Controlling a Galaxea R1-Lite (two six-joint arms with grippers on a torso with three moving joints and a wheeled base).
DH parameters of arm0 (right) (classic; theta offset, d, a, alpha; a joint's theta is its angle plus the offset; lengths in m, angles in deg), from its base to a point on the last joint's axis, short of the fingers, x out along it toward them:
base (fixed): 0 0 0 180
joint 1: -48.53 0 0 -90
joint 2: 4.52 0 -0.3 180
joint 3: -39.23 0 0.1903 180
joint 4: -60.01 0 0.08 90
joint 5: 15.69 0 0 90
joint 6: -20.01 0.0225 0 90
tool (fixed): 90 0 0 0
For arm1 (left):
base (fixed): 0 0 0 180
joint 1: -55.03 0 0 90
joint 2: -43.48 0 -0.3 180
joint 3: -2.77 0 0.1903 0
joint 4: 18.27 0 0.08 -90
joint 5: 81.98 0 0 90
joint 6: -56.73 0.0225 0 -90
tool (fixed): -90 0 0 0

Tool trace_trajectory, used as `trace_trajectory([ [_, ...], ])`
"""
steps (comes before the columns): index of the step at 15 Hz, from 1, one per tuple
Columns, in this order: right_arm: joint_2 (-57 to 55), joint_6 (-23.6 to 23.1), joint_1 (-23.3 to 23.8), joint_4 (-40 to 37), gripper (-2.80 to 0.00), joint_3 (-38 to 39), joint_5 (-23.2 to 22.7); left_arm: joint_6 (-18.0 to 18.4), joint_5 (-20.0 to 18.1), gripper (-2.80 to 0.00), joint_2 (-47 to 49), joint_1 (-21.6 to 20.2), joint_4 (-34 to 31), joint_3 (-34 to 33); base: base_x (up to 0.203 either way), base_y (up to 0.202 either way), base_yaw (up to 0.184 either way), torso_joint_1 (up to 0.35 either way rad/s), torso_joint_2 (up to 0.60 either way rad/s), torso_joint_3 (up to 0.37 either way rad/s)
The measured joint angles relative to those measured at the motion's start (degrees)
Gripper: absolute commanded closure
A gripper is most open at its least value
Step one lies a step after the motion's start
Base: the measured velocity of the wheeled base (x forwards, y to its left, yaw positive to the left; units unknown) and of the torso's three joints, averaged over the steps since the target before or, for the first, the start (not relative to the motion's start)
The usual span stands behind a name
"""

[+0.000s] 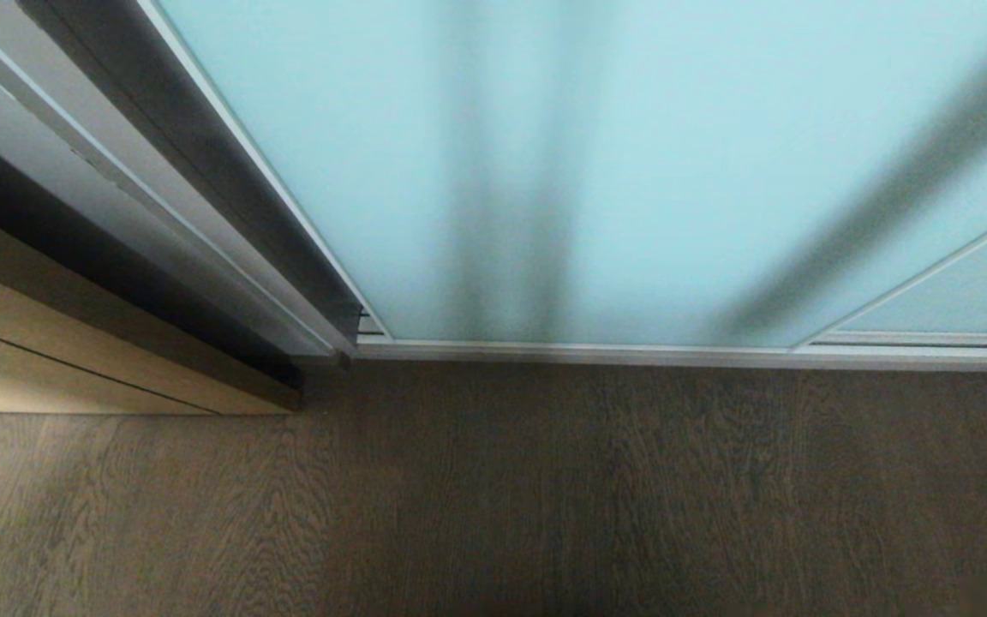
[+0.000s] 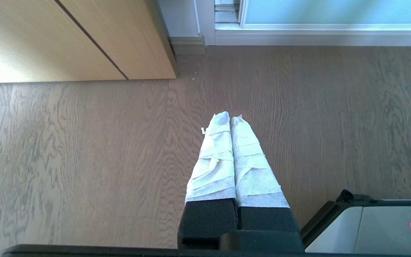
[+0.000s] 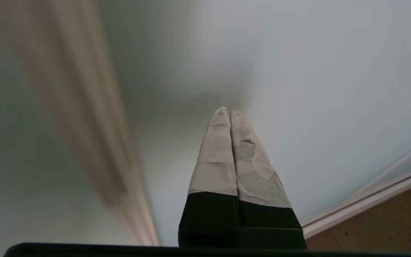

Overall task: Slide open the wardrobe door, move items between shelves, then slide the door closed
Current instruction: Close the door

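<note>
Nearest in the head view lies the wood floor [image 1: 545,497], brown and grained, running up to a silver-white bottom track [image 1: 673,353]. Neither arm shows there. The left tool [image 2: 230,117] hangs above this floor, its two taped fingers [image 2: 214,160] pressed together with nothing between them; a corner of the robot's pale base [image 2: 373,228] sits just beside it. Beyond it, a light wood panel [image 2: 84,39] stands on the floor next to the track. The right tool [image 3: 229,111] points at the sliding wardrobe door [image 3: 334,71], its taped fingers pressed tip to tip and empty; whether the tips touch the glass cannot be told. Farthest, the frosted blue-green door [image 1: 631,154] nearly fills the opening and stands slightly open on its track, a grey side frame [image 1: 202,223] at its left edge
</note>
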Motion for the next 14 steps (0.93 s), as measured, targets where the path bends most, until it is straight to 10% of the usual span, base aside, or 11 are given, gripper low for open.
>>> trace_trajectory([
  [14, -8.0, 0.0, -3.5, 0.8, 0.00, -5.4, 0.1, 0.0, 0.0, 0.00, 0.0, 0.0, 0.0, 0.0, 0.000, 0.000, 0.000, 0.000, 0.00, 0.000],
])
